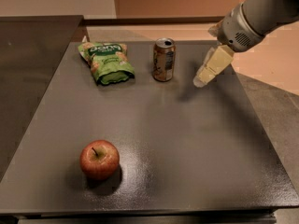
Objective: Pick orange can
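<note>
The orange can [164, 59] stands upright near the far edge of the dark table [187, 139]. It is orange-brown with pale label patches and a silver top. My gripper [202, 80] hangs from the arm at the upper right, above the table. It is to the right of the can and apart from it, with its pale fingers pointing down and to the left. Nothing is in it that I can see.
A green snack bag [106, 62] lies to the left of the can. A red apple [99, 159] sits near the front left of the table. A dark counter [32, 45] runs along the left side. Floor shows beyond the table's right edge.
</note>
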Available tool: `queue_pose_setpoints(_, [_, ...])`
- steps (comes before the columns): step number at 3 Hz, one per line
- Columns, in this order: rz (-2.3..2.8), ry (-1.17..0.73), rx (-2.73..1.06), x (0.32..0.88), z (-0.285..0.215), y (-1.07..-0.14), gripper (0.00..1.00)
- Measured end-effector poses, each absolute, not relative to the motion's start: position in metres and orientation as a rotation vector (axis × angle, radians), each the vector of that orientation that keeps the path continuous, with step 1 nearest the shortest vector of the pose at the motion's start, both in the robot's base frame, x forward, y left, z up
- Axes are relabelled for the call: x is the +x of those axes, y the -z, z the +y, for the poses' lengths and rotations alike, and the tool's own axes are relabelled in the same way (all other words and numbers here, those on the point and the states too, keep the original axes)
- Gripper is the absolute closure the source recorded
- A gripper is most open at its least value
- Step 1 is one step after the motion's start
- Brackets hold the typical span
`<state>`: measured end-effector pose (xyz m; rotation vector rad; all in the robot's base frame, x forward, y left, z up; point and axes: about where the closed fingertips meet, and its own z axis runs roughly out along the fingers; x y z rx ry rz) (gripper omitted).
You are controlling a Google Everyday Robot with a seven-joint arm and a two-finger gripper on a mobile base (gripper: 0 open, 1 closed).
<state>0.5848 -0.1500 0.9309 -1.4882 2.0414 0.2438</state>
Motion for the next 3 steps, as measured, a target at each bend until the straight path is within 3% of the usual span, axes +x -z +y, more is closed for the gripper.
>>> queue_pose_setpoints(3, [1.968, -0.445, -1.365, 0.651, -0.087, -0.915, 0.00])
